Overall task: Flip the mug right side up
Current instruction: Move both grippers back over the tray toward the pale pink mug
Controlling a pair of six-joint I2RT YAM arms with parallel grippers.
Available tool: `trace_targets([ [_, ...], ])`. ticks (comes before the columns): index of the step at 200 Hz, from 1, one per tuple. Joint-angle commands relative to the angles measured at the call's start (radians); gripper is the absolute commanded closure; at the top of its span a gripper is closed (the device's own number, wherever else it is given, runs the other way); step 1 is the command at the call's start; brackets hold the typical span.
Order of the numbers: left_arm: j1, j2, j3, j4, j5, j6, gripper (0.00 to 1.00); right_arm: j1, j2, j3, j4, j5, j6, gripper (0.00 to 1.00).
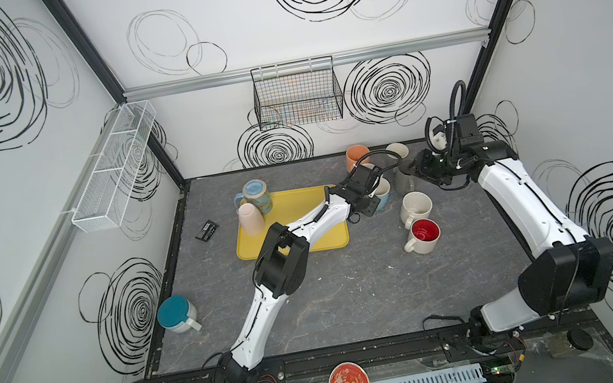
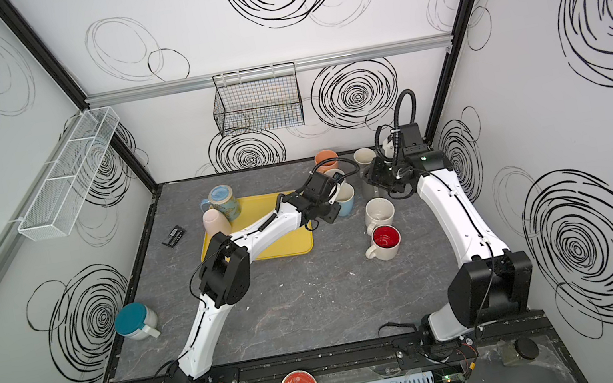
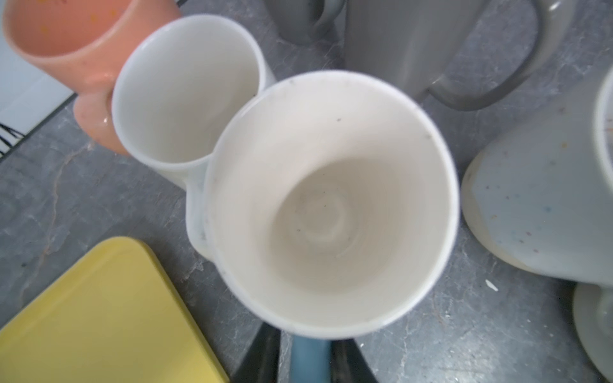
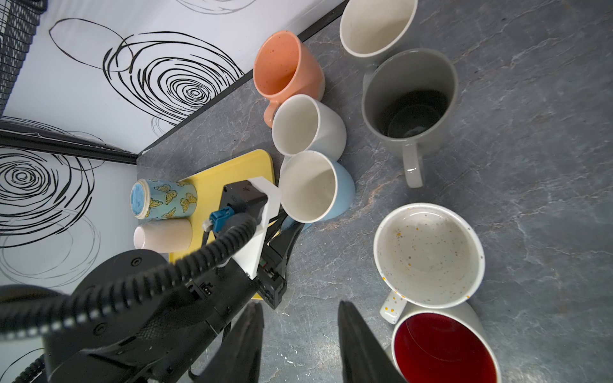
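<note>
Grey marbled table [image 1: 356, 298], bearing most items. Yellow tray [image 1: 295, 207], left of centre toward the back, carrying a butterfly mug [image 1: 258, 196] and a pink mug [image 1: 251, 219], both bottom-up. Left gripper [image 3: 306, 351]: reaches past the tray's far right corner. Its jaws are slightly parted around the handle of the blue mug [image 3: 331, 205], with a sliver of table showing between one finger and the handle, so no firm clamp. Right gripper [image 4: 300, 308]: jaws apart, empty, above bare table near a speckled mug [image 4: 428, 255]. Blue mug: upright, mouth up, on the table just off the tray, just beside a white mug [image 4: 308, 124].
</note>
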Motion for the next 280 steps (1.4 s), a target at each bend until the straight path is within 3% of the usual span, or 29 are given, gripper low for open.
trace_targets([
  [1,0.017,-0.041,-0.024,0.054,-0.029,0.015,0.64,0.016,-0.003,-0.002,0.015,0.003,0.015,0.58],
  [76,0.052,-0.184,-0.137,0.114,0.027,-0.030,0.55,0.077,0.013,0.022,0.028,0.035,0.042,0.58],
  [136,0.200,-0.479,-0.446,0.282,0.139,-0.214,0.52,0.208,0.108,0.094,0.051,0.066,0.068,0.59],
  [221,0.553,-0.828,-0.824,0.216,0.127,-0.280,0.50,0.436,0.382,0.307,0.059,0.061,0.084,0.58],
  [249,0.694,-0.838,-0.863,0.186,0.169,-0.309,0.48,0.495,0.488,0.418,0.022,0.047,0.074,0.58],
  [280,0.805,-0.758,-0.810,0.146,0.232,-0.308,0.47,0.545,0.584,0.530,-0.034,0.033,0.064,0.58],
])
